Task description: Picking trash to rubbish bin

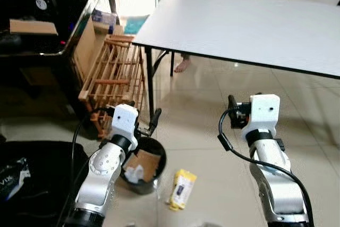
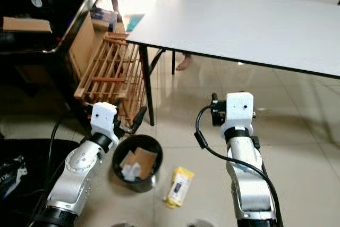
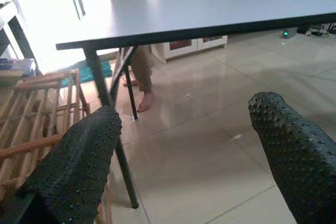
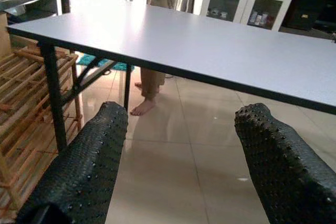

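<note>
A black rubbish bin (image 1: 162,159) stands on the tiled floor with cardboard and crumpled paper inside. Just to its right a yellow wrapper (image 1: 182,188) lies flat on the floor. My left gripper (image 1: 149,123) hovers over the bin's far rim, open and holding nothing; its pads (image 3: 79,166) point toward the table leg. My right gripper (image 1: 234,108) is raised to the right of the wrapper and well above the floor. It is open and empty too, its fingers (image 4: 89,166) aimed under the table.
A white table (image 1: 239,25) with black legs (image 1: 150,91) stands ahead. A wooden rack (image 1: 114,75) leans at its left, beside dark furniture. A black bag (image 1: 32,174) lies at the near left. A person's bare foot (image 1: 182,66) shows beyond the table. Open tiles lie to the right.
</note>
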`<state>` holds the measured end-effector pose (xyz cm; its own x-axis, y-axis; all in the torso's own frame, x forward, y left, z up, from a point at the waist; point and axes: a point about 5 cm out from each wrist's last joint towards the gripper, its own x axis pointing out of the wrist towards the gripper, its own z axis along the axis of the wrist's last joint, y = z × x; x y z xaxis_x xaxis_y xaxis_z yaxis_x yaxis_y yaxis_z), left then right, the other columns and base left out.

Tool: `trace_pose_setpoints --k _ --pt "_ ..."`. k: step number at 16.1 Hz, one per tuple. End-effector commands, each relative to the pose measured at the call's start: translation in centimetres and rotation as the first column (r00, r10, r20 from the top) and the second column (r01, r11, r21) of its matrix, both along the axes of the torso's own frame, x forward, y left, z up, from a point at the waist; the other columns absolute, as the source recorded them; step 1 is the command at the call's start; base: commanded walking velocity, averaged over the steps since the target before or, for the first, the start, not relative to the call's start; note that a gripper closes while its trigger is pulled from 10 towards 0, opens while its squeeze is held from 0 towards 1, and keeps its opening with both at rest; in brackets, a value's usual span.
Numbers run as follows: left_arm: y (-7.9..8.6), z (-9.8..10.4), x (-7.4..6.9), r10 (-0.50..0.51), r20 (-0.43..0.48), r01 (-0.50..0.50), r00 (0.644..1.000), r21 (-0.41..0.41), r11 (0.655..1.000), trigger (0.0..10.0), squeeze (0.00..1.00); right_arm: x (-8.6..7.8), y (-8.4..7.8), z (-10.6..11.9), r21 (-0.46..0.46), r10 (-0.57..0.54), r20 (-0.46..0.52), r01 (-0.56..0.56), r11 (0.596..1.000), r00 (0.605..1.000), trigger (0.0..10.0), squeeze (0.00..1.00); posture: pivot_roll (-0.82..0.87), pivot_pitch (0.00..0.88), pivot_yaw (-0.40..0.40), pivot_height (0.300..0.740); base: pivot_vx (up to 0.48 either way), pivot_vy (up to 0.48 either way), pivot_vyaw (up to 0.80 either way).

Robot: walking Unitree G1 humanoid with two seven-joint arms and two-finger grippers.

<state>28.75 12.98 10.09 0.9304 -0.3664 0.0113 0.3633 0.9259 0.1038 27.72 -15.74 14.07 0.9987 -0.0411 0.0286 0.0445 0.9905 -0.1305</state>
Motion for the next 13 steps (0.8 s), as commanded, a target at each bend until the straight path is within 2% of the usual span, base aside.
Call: trace_pose_setpoints --k 1,3,6,13 --pt "-0.70 0.01 0.04 -0.025 -0.005 0.025 1.000 -0.002 1.000 10.0 0.00 -0.19 -0.59 0.11 -0.010 -0.019 -0.005 0.019 1.000 1.000 10.0 0.00 -0.04 0.097 0.021 0.740 0.000 -0.480 0.00" --pt "-0.65 0.12 0.24 -0.026 -0.002 0.026 1.000 0.002 1.000 10.0 0.00 -0.18 -0.42 0.17 -0.006 -0.016 -0.007 0.016 1.000 1.000 10.0 0.00 -0.04 0.101 0.025 0.740 0.000 -0.480 0.00" --pt "-0.59 0.02 0.41 -0.024 -0.004 0.024 1.000 0.009 1.000 10.0 0.00 -0.21 -0.20 0.24 -0.003 -0.010 -0.008 0.010 1.000 1.000 10.0 0.00 -0.05 0.096 0.024 0.740 0.000 0.000 0.00" --pt "-1.19 -0.02 0.60 -0.034 -0.005 0.034 0.999 0.006 0.999 10.0 0.00 0.13 0.11 0.80 0.010 -0.001 0.011 0.001 1.000 1.000 10.0 0.00 -0.05 0.085 0.031 0.740 0.000 -0.480 0.00"
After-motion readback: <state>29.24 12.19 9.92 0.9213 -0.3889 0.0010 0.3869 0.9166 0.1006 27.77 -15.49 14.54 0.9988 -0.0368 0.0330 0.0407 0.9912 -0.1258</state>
